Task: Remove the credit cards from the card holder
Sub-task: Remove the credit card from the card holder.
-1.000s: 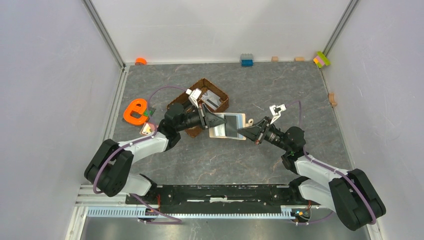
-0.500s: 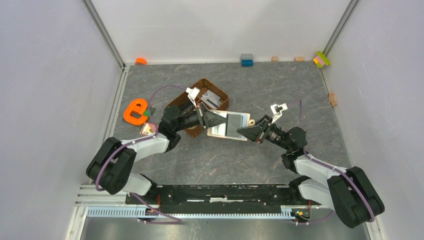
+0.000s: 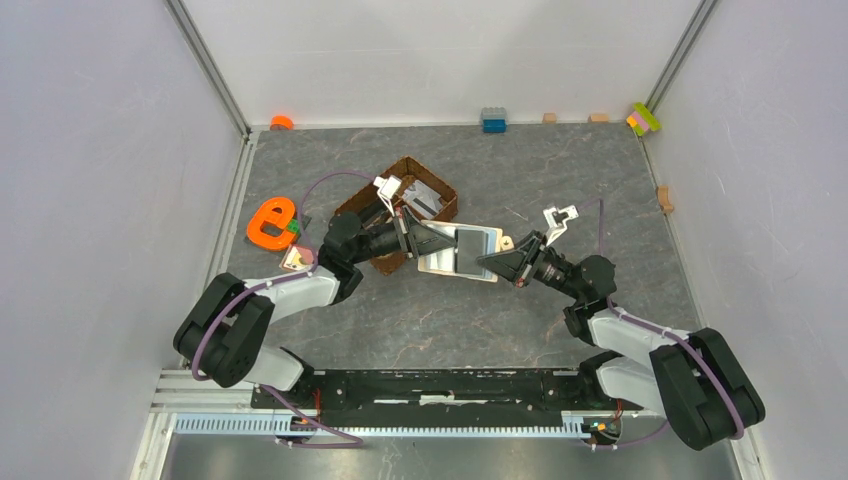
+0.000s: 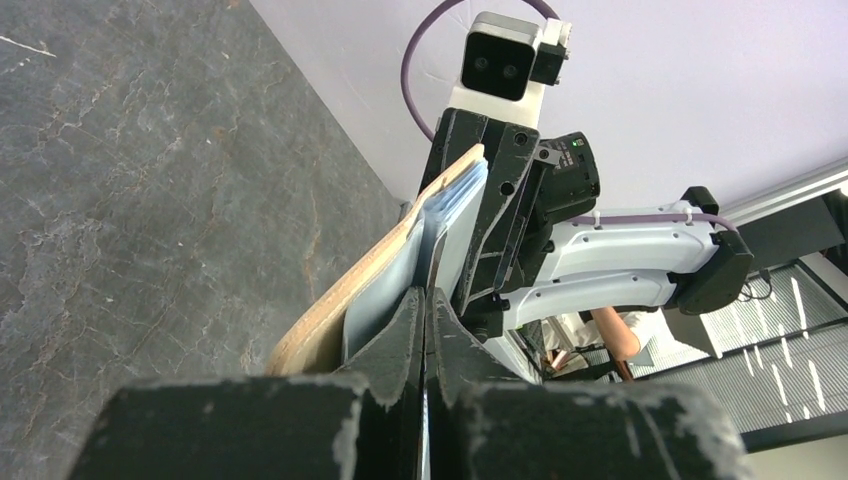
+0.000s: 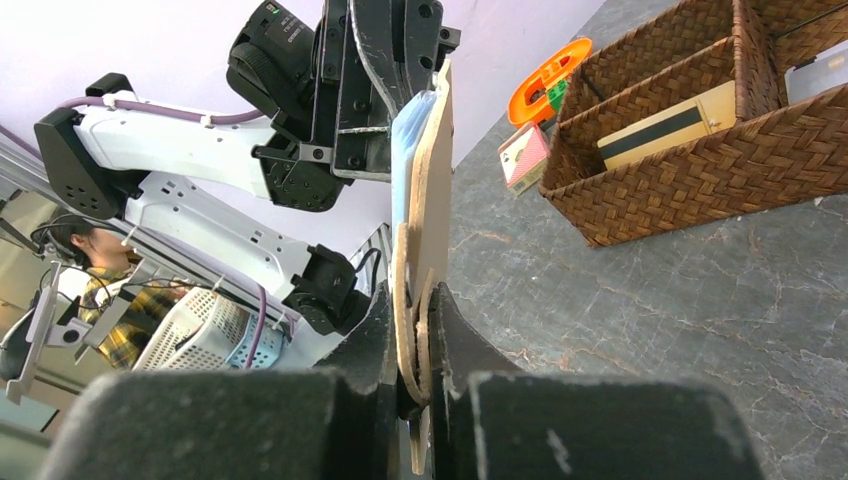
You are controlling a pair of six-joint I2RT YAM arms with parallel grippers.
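Observation:
The beige card holder point(image 3: 466, 250) hangs open above the table's middle, held between both arms, its shiny grey sleeves facing up. My left gripper point(image 3: 430, 240) is shut on a thin edge at its sleeve side point(image 4: 425, 300); whether that edge is a card or a sleeve I cannot tell. The tan cover point(image 4: 360, 280) and blue-grey sleeves point(image 4: 452, 205) rise edge-on past it. My right gripper point(image 3: 488, 262) is shut on the folded beige cover point(image 5: 415, 345); the card holder point(image 5: 432, 170) stands edge-on beyond it. A cream credit card point(image 5: 663, 127) with a dark stripe lies in the basket.
The brown wicker basket point(image 3: 432, 184) stands just behind the left gripper, also in the right wrist view point(image 5: 690, 175). An orange letter toy point(image 3: 268, 222) and a small pinkish piece point(image 3: 293, 258) lie at the left. Small blocks point(image 3: 493, 120) line the back wall.
The left gripper closed onto a thin edge near the holder's middle. The right gripper loosened briefly and closed again on the cover. The holder stayed in about the same place.

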